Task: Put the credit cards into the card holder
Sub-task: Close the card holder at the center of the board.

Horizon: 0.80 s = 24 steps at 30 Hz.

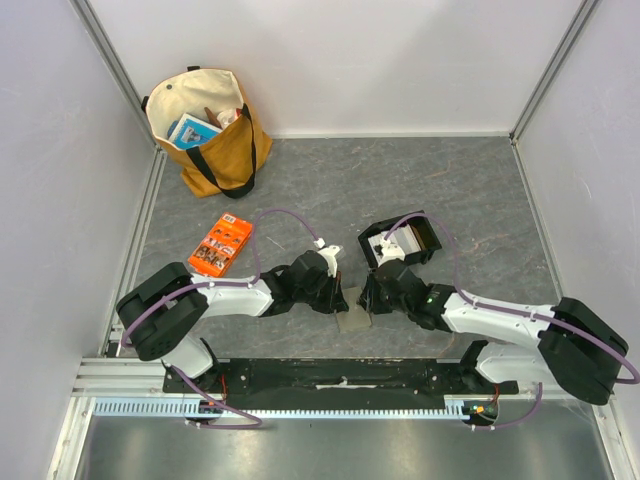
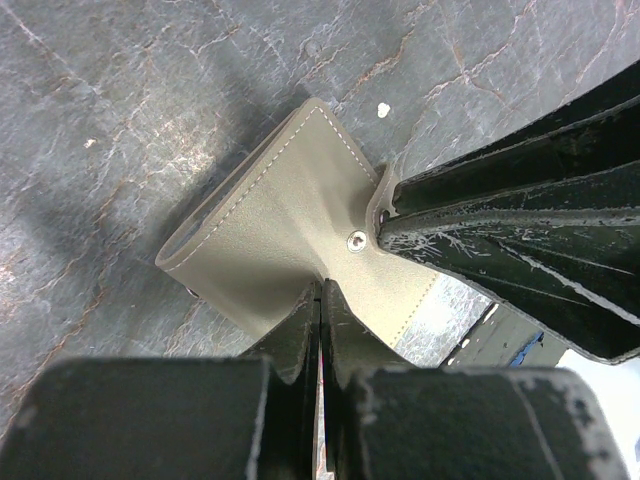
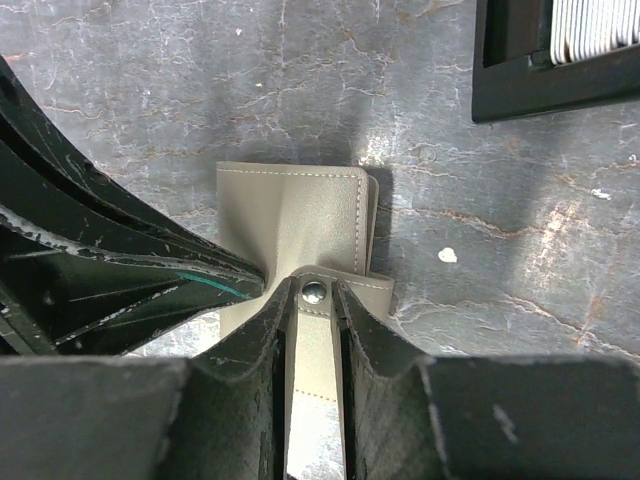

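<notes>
The olive-grey card holder (image 1: 352,320) lies on the grey table between my two grippers. In the left wrist view the card holder (image 2: 270,215) shows its snap stud (image 2: 355,240). My left gripper (image 2: 320,292) is shut on its near edge. My right gripper (image 3: 314,300) is partly open over the holder's snap tab (image 3: 314,292), with the body of the card holder (image 3: 295,215) spread out beyond it. In the top view the left gripper (image 1: 340,297) and right gripper (image 1: 367,298) meet over the holder. The credit cards (image 1: 397,243) stand in a black tray, seen white-edged in the right wrist view (image 3: 595,25).
The black open tray (image 1: 425,235) sits just behind the right gripper, and shows in the right wrist view (image 3: 520,75). An orange printed packet (image 1: 220,246) lies at the left. A tan tote bag (image 1: 215,140) stands at the back left. White walls enclose the table.
</notes>
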Each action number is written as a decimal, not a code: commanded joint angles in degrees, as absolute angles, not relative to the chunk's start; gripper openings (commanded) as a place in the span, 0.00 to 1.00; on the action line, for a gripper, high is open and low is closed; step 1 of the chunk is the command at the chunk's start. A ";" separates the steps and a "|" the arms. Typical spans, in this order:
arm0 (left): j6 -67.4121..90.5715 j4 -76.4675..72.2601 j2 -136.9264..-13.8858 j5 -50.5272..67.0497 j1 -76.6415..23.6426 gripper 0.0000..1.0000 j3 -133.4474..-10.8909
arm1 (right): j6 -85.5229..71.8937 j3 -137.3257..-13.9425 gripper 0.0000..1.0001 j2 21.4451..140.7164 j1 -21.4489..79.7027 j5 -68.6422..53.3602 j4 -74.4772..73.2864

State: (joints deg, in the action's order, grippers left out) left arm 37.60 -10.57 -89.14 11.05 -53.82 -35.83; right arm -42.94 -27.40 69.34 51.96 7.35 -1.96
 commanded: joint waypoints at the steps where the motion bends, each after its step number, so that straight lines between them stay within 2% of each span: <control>1: 35.24 -4.66 -91.32 9.67 -54.40 0.02 -35.16 | -42.10 -29.62 0.26 70.83 52.03 7.56 -1.94; 24: 34.98 -4.31 -91.32 9.32 -54.32 0.02 -35.59 | -38.32 -30.32 0.21 72.95 52.03 1.58 -3.25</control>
